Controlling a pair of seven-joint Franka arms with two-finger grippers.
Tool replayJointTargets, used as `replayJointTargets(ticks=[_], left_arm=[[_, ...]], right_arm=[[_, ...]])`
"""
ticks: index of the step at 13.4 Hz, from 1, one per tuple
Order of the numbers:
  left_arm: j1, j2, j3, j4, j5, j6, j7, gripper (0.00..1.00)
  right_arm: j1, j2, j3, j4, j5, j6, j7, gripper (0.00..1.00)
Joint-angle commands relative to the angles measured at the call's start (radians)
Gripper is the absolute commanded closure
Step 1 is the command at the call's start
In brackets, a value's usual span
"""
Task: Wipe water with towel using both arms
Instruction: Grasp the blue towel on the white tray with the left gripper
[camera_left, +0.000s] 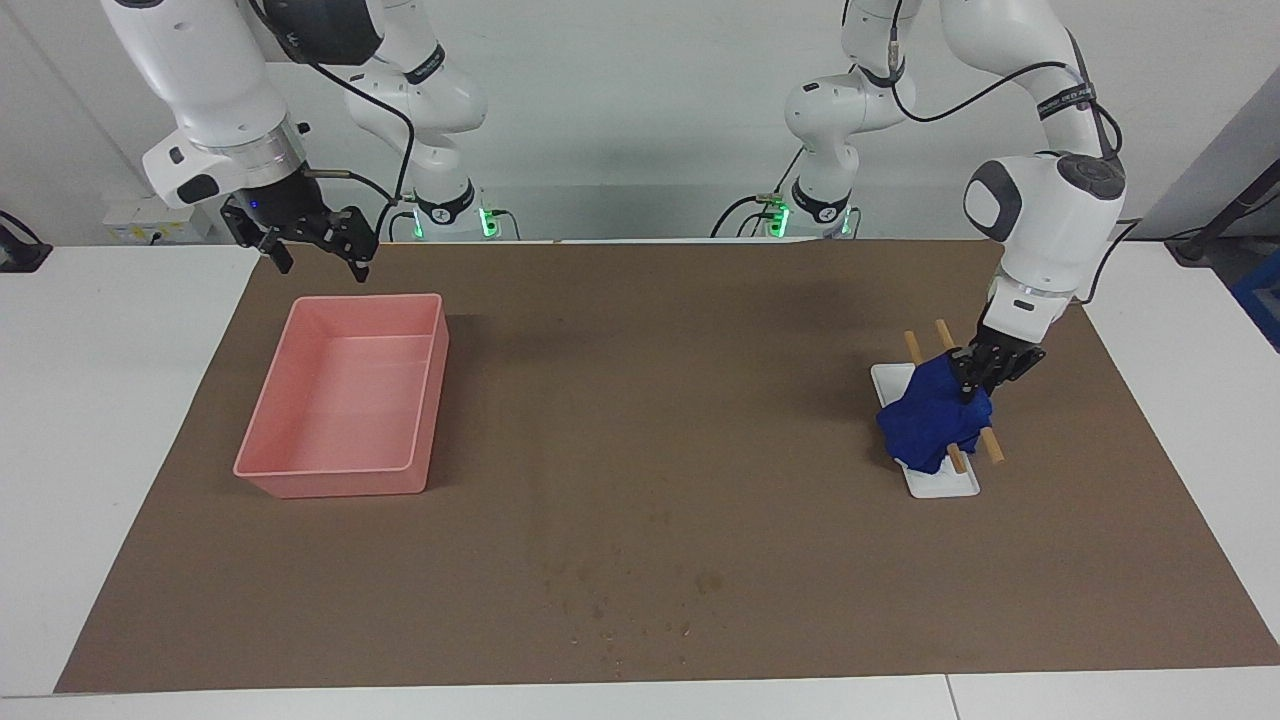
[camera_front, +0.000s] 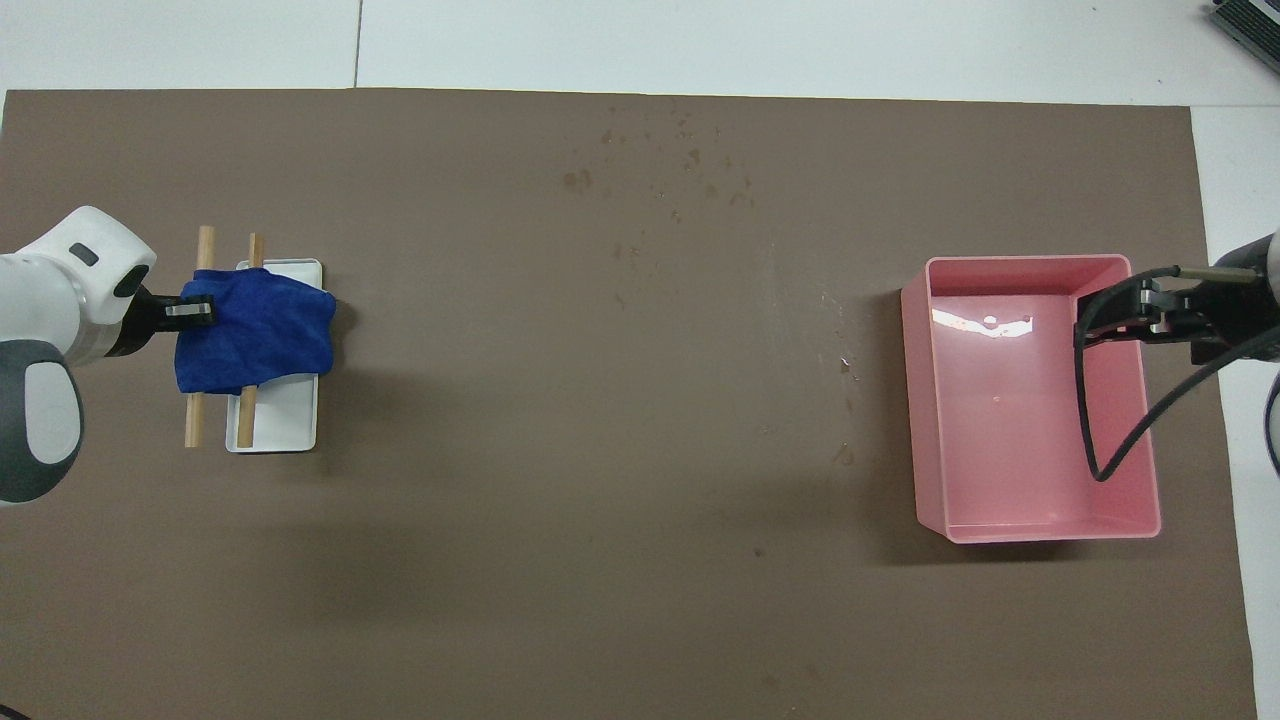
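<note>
The deep-blue towel (camera_left: 930, 425) lies bunched over two wooden sticks (camera_left: 912, 345) on a white tray (camera_left: 945, 483) toward the left arm's end of the table. My left gripper (camera_left: 968, 385) is shut on the towel's edge nearest the robots and pulls it up a little. In the overhead view the left gripper (camera_front: 195, 310) pinches the towel (camera_front: 260, 335) over the tray (camera_front: 280, 430). My right gripper (camera_left: 318, 262) is open and empty, up in the air over the pink bin's (camera_left: 340, 480) edge nearest the robots, and waits; it also shows in the overhead view (camera_front: 1085, 325).
Wet spots (camera_left: 640, 590) dot the brown mat (camera_left: 640, 400) at its middle, farther from the robots than the tray and bin; they show in the overhead view (camera_front: 680, 170) too. The pink bin (camera_front: 1040, 530) is empty.
</note>
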Motion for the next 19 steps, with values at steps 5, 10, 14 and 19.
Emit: replayJointTargets(ticks=[5, 10, 14, 19], left_arm=[[0.005, -0.008, -0.001, -0.002, 0.044, 0.019, 0.0, 1.0], [0.011, 0.003, -0.001, -0.002, 0.044, 0.088, -0.003, 1.0], [0.017, 0.001, -0.001, 0.001, 0.044, 0.101, -0.009, 1.0], [0.016, 0.0, -0.001, -0.005, 0.044, 0.101, -0.002, 0.6]], right_arm=[[-0.015, -0.005, 0.007, -0.003, 0.02, -0.007, -0.021, 0.0], [-0.017, -0.005, 0.007, -0.003, 0.02, -0.007, -0.021, 0.0], [-0.015, -0.005, 0.007, -0.003, 0.02, -0.007, -0.021, 0.0], [-0.015, -0.005, 0.007, -0.004, 0.018, -0.007, -0.021, 0.0]])
